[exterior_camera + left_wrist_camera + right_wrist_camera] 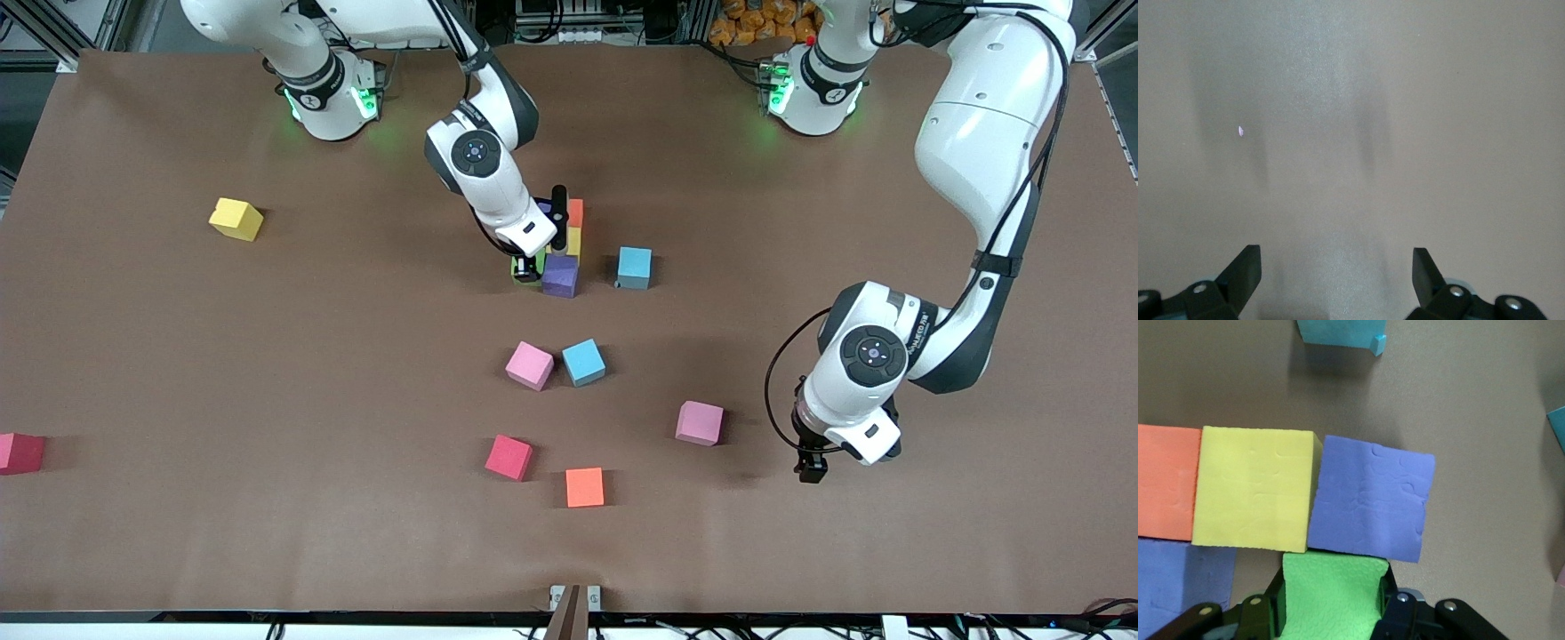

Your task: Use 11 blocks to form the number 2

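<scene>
My right gripper (526,269) (1331,610) is shut on a green block (524,264) (1331,593). The green block touches a purple block (560,276) (1370,499) on the side toward the left arm's end of the table. That purple block lies in a row with a yellow block (574,240) (1253,487) and an orange block (575,212) (1165,482). A second purple block (544,208) (1178,587) lies beside the orange one, partly hidden by the arm. My left gripper (811,469) (1336,273) hangs open over bare table, with nothing between its fingers.
Loose blocks: blue (635,267) beside the row, pink (530,365) and blue (583,362) together, pink (700,422) beside my left gripper, red (508,457) and orange (584,487) nearest the front camera. Toward the right arm's end lie yellow (236,219) and dark red (20,452).
</scene>
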You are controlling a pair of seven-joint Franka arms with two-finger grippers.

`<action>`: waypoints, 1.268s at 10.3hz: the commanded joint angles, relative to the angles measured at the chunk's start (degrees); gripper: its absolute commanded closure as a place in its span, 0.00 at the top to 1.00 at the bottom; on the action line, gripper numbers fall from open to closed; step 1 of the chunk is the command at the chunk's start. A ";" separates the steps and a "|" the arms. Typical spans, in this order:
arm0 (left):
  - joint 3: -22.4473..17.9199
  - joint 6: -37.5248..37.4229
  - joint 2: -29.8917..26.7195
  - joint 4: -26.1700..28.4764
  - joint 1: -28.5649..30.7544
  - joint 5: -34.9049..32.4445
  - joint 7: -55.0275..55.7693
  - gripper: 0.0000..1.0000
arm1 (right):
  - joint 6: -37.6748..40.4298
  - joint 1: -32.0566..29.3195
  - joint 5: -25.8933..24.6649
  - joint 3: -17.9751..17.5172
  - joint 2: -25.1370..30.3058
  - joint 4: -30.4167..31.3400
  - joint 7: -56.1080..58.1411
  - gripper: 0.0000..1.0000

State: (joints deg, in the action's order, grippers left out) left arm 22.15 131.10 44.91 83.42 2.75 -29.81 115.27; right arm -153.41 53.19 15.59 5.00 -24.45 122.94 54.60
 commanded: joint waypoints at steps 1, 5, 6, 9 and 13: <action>-0.35 0.30 -0.44 0.60 -0.29 0.11 0.92 1.00 | -1.02 0.86 1.11 0.10 -0.86 -0.06 0.16 0.34; -0.26 0.21 -0.44 0.60 -0.20 0.11 0.92 1.00 | -1.02 0.77 1.11 0.10 -1.38 -0.50 0.51 0.41; -0.35 0.30 -0.44 0.60 -0.20 0.11 0.92 1.00 | -1.10 0.60 1.11 0.10 -1.47 -0.59 0.51 0.42; -0.27 0.30 -0.44 0.69 -0.20 0.10 0.92 1.00 | -2.15 0.42 1.11 0.10 -2.35 -1.03 0.68 0.42; -0.35 0.30 -0.44 0.60 -0.20 0.11 0.92 1.00 | -2.34 0.25 1.11 0.19 -2.53 -1.29 0.77 0.48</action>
State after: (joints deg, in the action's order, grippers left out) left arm 22.15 131.10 45.00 83.44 2.77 -29.81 115.27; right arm -154.40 53.21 15.59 4.99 -24.74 122.85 54.61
